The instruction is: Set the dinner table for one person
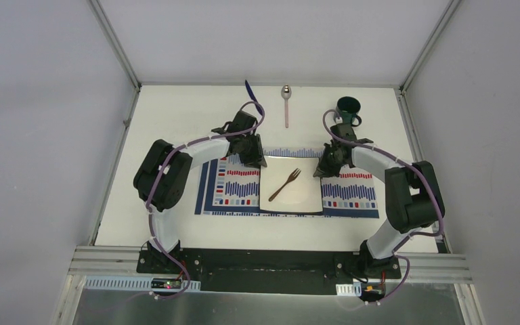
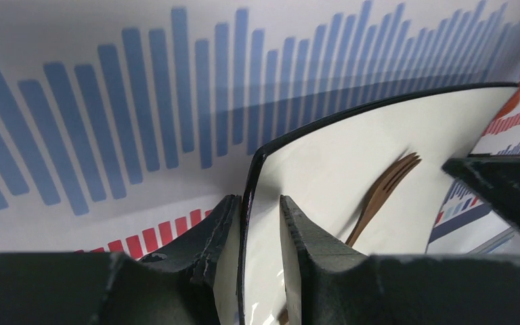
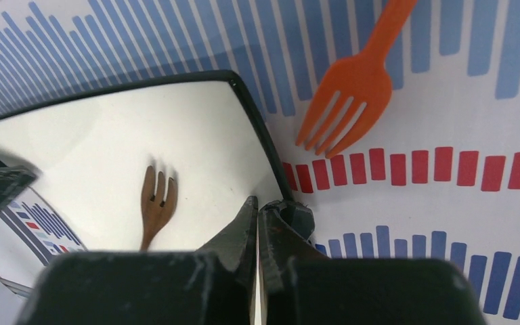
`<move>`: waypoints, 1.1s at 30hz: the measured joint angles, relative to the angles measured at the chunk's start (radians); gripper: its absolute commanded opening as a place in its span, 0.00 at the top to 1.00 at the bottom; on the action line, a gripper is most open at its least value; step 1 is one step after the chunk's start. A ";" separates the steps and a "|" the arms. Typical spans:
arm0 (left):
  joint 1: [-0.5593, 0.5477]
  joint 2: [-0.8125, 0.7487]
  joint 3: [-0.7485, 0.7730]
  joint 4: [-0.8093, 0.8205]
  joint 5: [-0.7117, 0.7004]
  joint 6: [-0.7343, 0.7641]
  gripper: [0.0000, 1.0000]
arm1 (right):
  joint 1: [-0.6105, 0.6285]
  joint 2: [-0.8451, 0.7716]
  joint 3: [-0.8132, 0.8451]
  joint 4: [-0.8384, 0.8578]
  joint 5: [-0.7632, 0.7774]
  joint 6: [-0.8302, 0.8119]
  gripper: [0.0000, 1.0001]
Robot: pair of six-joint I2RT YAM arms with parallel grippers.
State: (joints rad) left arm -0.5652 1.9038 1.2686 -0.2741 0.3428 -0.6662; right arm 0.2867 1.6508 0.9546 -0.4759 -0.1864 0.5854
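white plate [image 1: 308,196] | left gripper [image 2: 261,203] part open around rim | right gripper [image 3: 257,206] closed

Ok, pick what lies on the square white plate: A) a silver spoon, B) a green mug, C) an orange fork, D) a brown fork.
D: the brown fork lies on the plate; the spoon and mug sit far back on the table, the orange fork on the placemat.

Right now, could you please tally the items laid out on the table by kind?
forks: 2, the brown fork and the orange fork
spoon: 1
mug: 1
plate: 1
placemat: 1
blue utensil, kind unclear: 1
total: 7
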 measured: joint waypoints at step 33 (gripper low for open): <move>0.015 -0.193 -0.042 -0.056 -0.117 0.126 0.08 | -0.022 -0.106 0.137 -0.022 0.125 -0.132 0.60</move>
State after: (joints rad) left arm -0.5499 1.7111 1.2263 -0.3305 0.2260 -0.5404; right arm 0.2649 1.5448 1.0920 -0.4980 -0.0612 0.4530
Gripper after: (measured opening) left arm 0.986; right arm 0.440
